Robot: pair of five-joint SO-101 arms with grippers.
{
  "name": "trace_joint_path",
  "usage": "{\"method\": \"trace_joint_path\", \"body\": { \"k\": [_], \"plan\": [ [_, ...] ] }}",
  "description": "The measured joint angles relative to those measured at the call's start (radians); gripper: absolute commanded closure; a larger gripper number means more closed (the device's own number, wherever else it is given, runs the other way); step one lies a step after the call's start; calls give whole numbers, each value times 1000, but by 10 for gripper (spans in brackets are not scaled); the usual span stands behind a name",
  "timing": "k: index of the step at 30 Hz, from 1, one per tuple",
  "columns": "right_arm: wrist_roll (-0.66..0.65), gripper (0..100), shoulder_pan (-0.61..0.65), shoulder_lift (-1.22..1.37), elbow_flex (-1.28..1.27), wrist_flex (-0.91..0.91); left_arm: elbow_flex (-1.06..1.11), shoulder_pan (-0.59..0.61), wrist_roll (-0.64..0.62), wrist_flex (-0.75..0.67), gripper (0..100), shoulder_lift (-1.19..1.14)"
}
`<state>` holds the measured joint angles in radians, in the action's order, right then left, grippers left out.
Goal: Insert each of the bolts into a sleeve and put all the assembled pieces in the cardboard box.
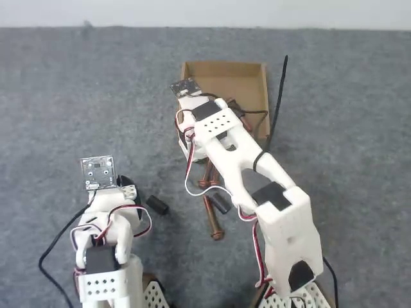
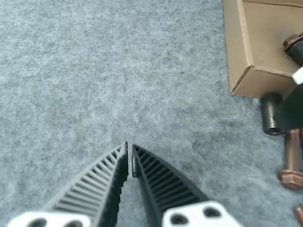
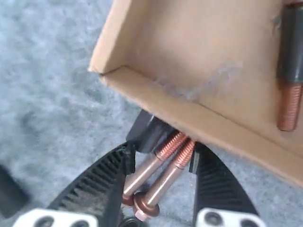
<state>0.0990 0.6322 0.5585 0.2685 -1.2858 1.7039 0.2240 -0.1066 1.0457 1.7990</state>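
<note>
Since the right fingers (image 3: 161, 151) stand spread on either side of two bolts (image 3: 156, 165), what matters is how that pair lies in the gap. Both bolts run lengthwise between the fingers, side by side and touching. Their heads point back toward the wrist and their threaded ends toward the box (image 3: 189, 113), just outside its near wall. Beside them is a loose black sleeve (image 3: 147, 132), which sits close against the cardboard. I'd judge that closing now would catch both shafts crosswise, not one alone. Inside the box lies one assembled piece (image 3: 289, 61).

The left fingers (image 2: 129, 150) are pressed nearly together with nothing between them, over bare ground well apart from the box, so the right arm is plainly the nearer. A loose sleeve (image 1: 157, 205) lies just beside the left arm, and more bolts (image 1: 215, 221) lie under the right arm.

The surface (image 1: 64, 96) is grey and carpet-like, with a pale wall (image 1: 205, 13) behind it.
</note>
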Motion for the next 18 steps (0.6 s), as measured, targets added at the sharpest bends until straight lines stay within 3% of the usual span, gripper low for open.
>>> {"method": "trace_joint_path", "body": {
  "k": [11, 18],
  "plan": [
    [5, 840, 0, 0, 41, 14, 0, 0, 0, 0, 989, 0],
    [86, 840, -2, 15, 41, 54, 0, 0, 0, 0, 989, 0]
  ]
}}
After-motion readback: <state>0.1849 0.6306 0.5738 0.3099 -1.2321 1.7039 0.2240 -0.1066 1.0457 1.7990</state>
